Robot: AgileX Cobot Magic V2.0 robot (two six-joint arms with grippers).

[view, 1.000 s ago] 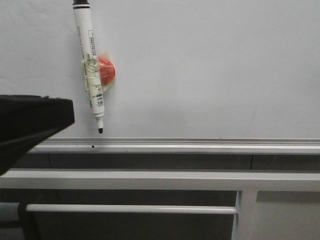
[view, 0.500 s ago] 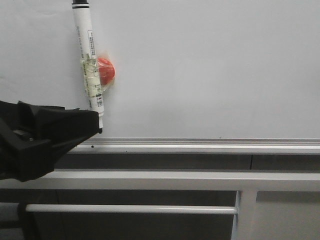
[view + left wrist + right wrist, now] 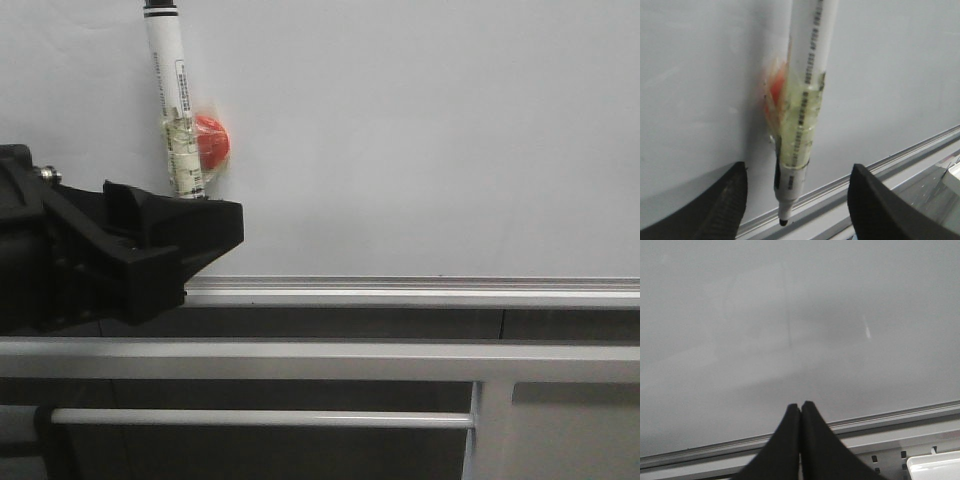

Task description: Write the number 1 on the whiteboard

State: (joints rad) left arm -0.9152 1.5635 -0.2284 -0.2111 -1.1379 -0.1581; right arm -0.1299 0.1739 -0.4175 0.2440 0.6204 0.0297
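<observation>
Filling the whole upper part of the front view, the whiteboard [image 3: 430,140] is pale and glossy, its silver rail [image 3: 420,290] crossing just below mid-frame; no drawn stroke can be made out on it from the front. A white marker [image 3: 175,110] hangs nearly upright at the upper left, taped to an orange-red magnet [image 3: 211,140] on the board; its black tip points down. The left gripper [image 3: 190,235] sits at the left edge, just under the magnet, covering the marker's lower end; in the left wrist view its fingers [image 3: 725,205] stand wide apart either side of the marker's tip, not touching it. The right gripper [image 3: 800,412] has its fingertips pressed together, holding nothing; above them a faint thin near-vertical line [image 3: 788,315] shows on the board, too dim to identify.
</observation>
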